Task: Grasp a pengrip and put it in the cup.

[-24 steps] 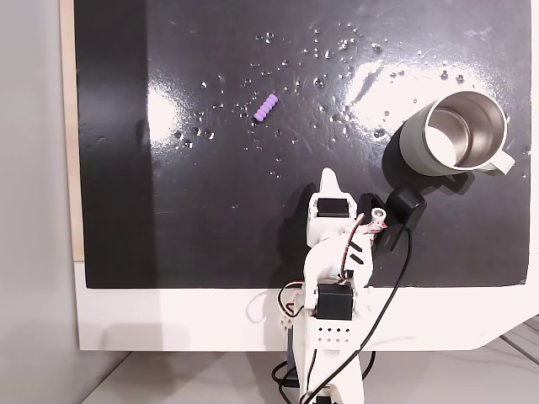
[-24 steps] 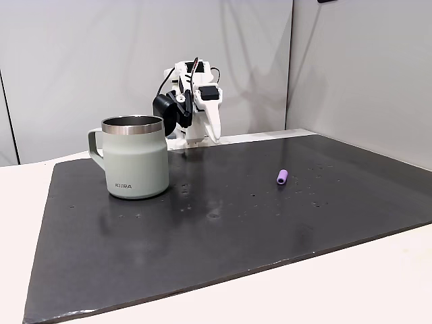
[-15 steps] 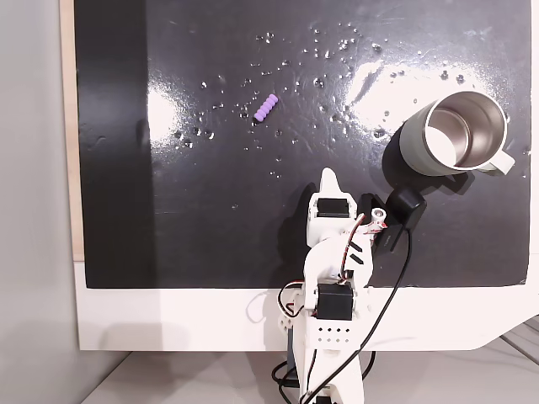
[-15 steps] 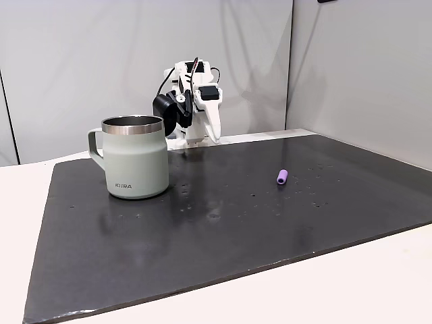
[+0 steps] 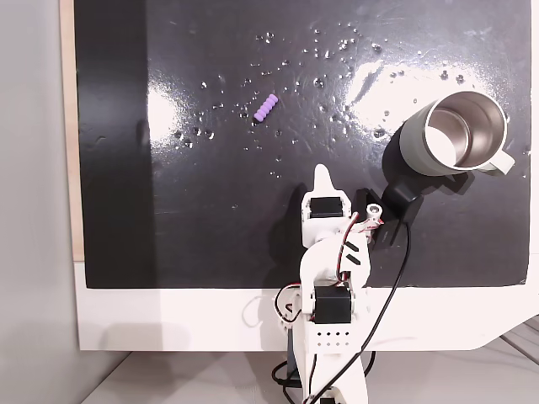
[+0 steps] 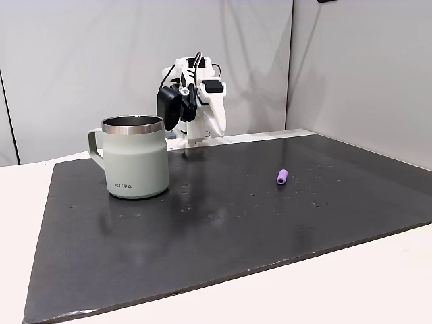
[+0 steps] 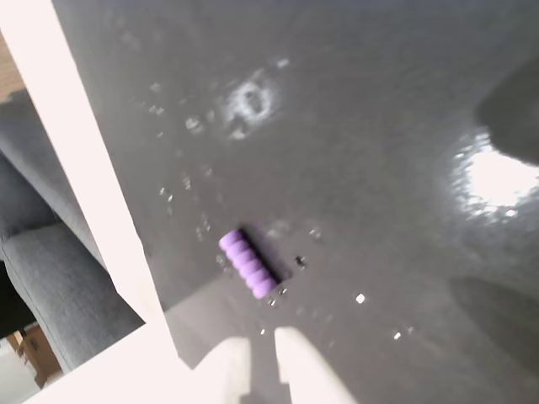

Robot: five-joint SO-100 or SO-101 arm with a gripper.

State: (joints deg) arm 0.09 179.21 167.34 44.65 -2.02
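The pengrip [image 5: 266, 108] is a small light-purple ribbed cylinder lying on the black mat, up and left of my gripper [image 5: 320, 172] in a fixed view. It lies well apart from the arm in the other fixed view, pengrip [image 6: 282, 177]. The wrist view has the pengrip [image 7: 248, 263] just ahead of my gripper [image 7: 259, 343], whose white fingertips stand almost together with nothing between them. The cup [image 5: 455, 133] is a grey-green steel mug, upright at the right with its handle facing right; in the side-on fixed view the cup [image 6: 135, 158] stands in front of the gripper [image 6: 219, 127].
The black mat [image 5: 210, 219] covers most of the white table [image 5: 168, 316], with shiny droplets [image 5: 337, 46] scattered around the pengrip and towards the cup. The arm's base and cables [image 5: 333, 328] sit at the near edge. Grey walls [image 6: 351, 74] stand behind the table.
The arm has lifted a little and swung slightly left in the top-down view, bringing the gripper tip a bit closer to the pengrip. Pengrip and cup have not moved.
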